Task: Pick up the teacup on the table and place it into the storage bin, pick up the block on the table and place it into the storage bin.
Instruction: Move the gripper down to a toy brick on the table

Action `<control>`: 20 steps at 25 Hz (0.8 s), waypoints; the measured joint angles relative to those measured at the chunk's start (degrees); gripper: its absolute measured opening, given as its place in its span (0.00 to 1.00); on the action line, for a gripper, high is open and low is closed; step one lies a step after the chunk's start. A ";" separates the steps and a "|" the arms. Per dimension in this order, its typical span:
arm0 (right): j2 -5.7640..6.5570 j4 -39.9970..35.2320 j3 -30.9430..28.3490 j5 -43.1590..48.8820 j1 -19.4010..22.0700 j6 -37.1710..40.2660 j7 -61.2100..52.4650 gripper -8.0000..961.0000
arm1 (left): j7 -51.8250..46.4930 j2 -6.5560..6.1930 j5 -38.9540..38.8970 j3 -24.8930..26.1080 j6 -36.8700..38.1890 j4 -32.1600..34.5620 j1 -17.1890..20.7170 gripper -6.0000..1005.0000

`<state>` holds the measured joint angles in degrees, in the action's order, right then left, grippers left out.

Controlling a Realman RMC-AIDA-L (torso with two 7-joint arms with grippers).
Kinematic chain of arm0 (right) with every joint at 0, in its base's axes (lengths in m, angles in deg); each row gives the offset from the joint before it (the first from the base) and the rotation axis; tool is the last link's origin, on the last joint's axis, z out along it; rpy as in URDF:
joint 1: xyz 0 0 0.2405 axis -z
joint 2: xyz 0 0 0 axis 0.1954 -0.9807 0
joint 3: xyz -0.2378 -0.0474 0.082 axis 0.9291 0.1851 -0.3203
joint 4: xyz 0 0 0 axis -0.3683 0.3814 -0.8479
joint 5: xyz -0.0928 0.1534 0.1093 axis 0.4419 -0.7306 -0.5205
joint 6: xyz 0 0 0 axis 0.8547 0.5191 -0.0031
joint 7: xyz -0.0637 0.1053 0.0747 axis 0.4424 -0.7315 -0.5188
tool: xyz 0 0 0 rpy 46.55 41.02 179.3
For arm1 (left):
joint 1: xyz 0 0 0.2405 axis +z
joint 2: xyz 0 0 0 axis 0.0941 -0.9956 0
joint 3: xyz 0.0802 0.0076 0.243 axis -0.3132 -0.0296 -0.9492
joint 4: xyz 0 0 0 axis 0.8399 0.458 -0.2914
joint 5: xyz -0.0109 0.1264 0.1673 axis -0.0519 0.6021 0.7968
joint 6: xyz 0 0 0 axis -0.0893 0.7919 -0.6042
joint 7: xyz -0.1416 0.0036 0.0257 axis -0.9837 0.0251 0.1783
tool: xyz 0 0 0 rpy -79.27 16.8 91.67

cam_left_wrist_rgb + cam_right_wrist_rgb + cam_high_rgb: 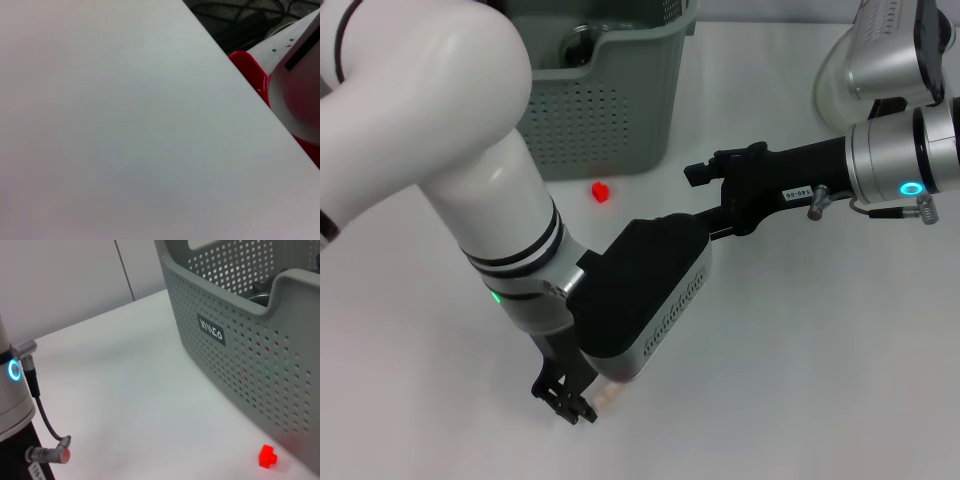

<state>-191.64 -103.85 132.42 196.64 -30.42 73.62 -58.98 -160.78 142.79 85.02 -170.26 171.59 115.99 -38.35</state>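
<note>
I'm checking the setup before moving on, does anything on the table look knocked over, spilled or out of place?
Nothing stands out. The storage bin stands upright with a dark round object, likely the teacup, inside it. The small red block sits on the white table just in front of the bin, apart from it. No spill or damage shows.

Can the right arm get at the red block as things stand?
Probably yes. The red block sits on bare table just in front of the storage bin, apart from its wall. The right claw hovers close by with nothing between them; the left claw is low near the table's front.
</note>
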 joint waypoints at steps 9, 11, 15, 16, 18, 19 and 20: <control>0.00 0.00 0.00 -0.10 0.21 -0.03 0.00 0.98 | 0.10 0.00 0.00 -0.27 -0.28 -0.26 0.00 0.52; 0.00 0.00 0.00 -0.10 0.21 -0.03 0.00 0.98 | 0.06 0.00 0.00 -0.44 -0.33 -0.29 0.00 0.50; 0.00 0.00 0.00 -0.10 0.21 -0.03 0.00 0.98 | 0.00 0.08 0.00 -0.52 -0.37 -0.30 0.00 0.48; 0.00 0.00 0.00 -0.10 0.20 -0.03 0.00 0.98 | -0.01 0.08 0.00 -0.52 -0.37 -0.30 0.00 0.48; 0.00 0.00 0.00 -0.10 0.21 -0.01 0.00 0.98 | -0.01 0.08 0.00 -0.55 -0.37 -0.30 0.00 0.48; 0.00 0.00 0.00 -0.09 0.20 0.00 0.00 0.98 | -0.01 0.09 0.00 -0.58 -0.39 -0.32 -0.01 0.47; 0.00 0.00 0.00 -0.09 0.20 0.00 0.00 0.98 | -0.01 0.09 0.00 -0.61 -0.42 -0.35 0.00 0.47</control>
<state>-191.64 -103.85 132.42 196.55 -30.22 73.62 -58.97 -160.79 142.87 85.01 -170.87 171.17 115.64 -38.35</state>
